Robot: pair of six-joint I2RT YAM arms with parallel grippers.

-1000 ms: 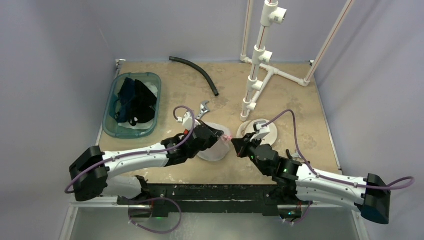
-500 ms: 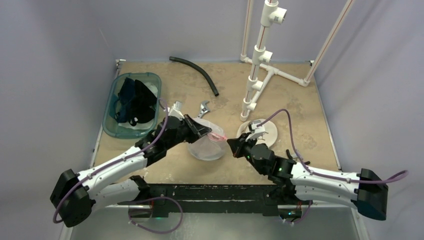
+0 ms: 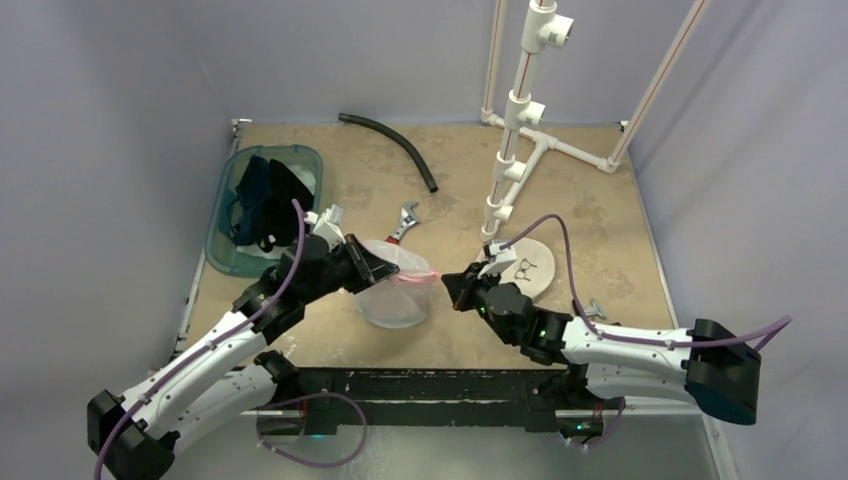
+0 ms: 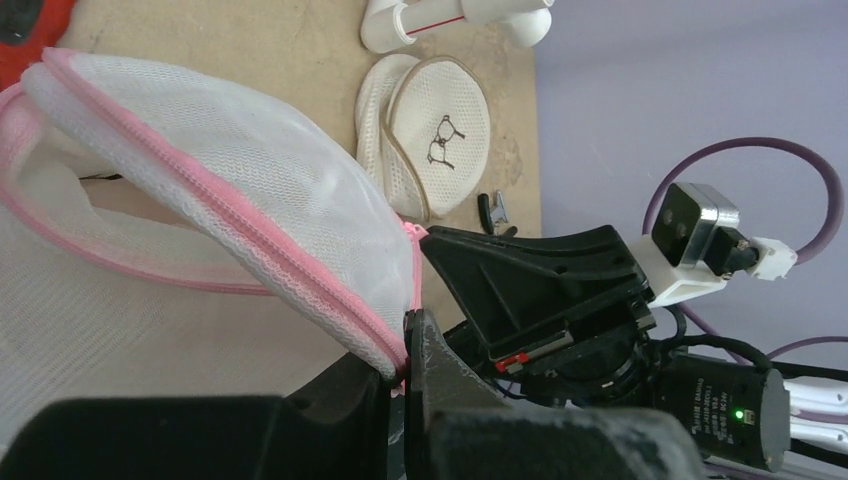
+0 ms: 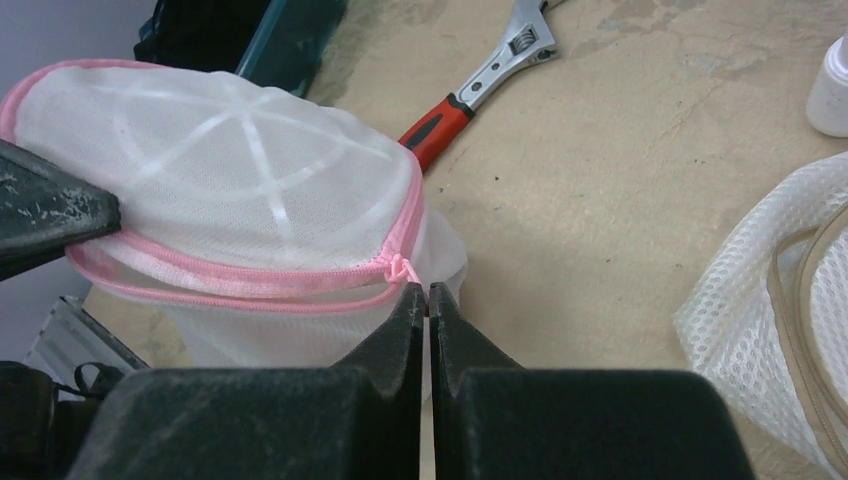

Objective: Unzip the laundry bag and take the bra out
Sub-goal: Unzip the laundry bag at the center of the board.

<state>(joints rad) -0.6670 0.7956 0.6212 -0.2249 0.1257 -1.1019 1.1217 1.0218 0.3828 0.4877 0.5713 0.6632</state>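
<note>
Up close, both arms reach in from the near edge and meet over the table [image 3: 600,220] middle. Left gripper [image 3: 378,268] [image 4: 408,335] is clamped tight on the pink zipper seam of the laundry bag [image 3: 395,295] [image 4: 200,190] [image 5: 240,190], on the bag's left side. Right gripper [image 3: 450,285] [image 5: 428,300] comes at it from the opposite side, jaws fully together. The pink zipper pull [image 5: 400,268] sits right at its tips, pinched as far as shows. The pink zipper line runs taut between the two grippers. The bag is white mesh, dome-shaped with white ribs on top, between the grippers near the table's centre. Zipper looks open along the stretch facing the right wrist camera. Contents cannot be told through the mesh.

Just right of the right gripper, a flat beige-trimmed mesh pouch [image 3: 530,268] [image 4: 430,130] [image 5: 790,290] with a glasses print lies on the table. Just behind the bag lies a red-handled adjustable wrench [image 3: 404,218] [image 5: 490,80].

Further back left, a teal bin [image 3: 213,232] holds dark clothing [image 3: 265,200]. At the far edge lies a curved black hose [image 3: 395,143]. A white PVC pipe stand [image 3: 515,130] rises at back right, its base just behind the pouch.
</note>
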